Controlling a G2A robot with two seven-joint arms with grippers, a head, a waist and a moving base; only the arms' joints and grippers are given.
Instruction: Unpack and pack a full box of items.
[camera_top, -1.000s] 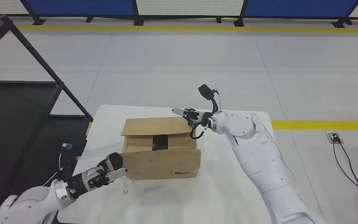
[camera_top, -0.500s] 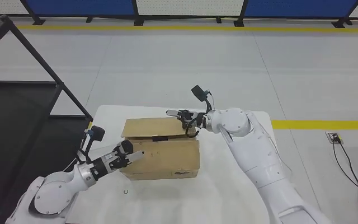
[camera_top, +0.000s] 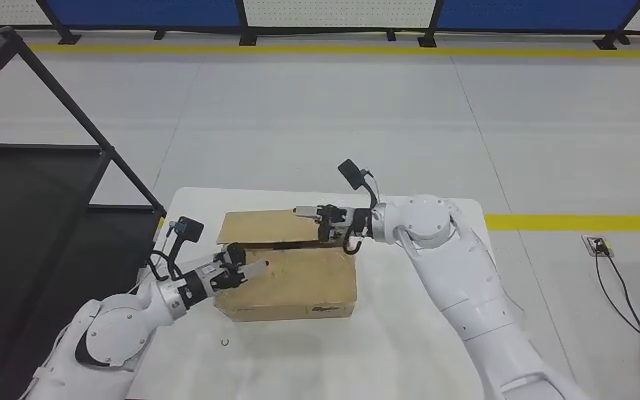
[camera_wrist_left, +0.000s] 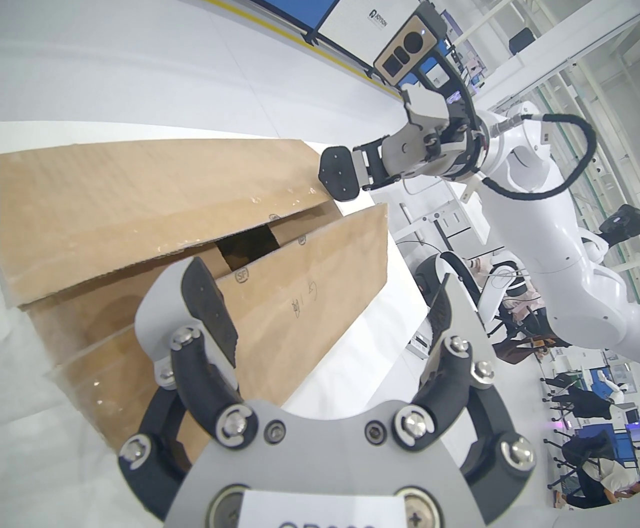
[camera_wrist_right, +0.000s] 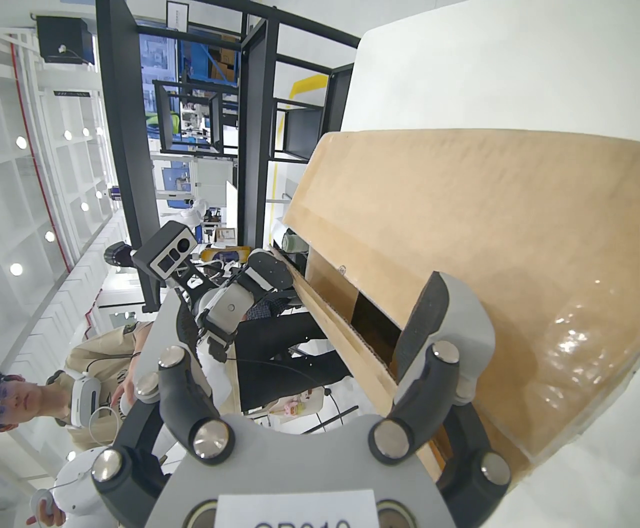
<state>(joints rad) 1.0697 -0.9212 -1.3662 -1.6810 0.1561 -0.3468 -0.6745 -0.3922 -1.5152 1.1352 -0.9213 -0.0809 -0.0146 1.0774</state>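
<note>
Top view looks down on a white tabletop (camera_top: 390, 330) standing on a pale grey floor (camera_top: 300, 110) crossed by yellow lines (camera_top: 560, 221). Blue panels (camera_top: 140, 12) run along the far side of the room, and a black metal frame (camera_top: 90, 150) stands beside the tabletop.

A brown cardboard box (camera_top: 300, 285) sits near the middle of the tabletop. Its two long flaps are folded almost flat, leaving a dark slit between them, and strips of clear tape glint on the cardboard.

Over the near flap, the left gripper (camera_top: 252, 271) has its fingers spread wide, with the flap's surface showing between them in the left wrist view (camera_wrist_left: 325, 305). At the far flap's edge, the right gripper (camera_top: 306, 211) is also released, with one finger (camera_wrist_right: 435, 320) just beside the slit.
</note>
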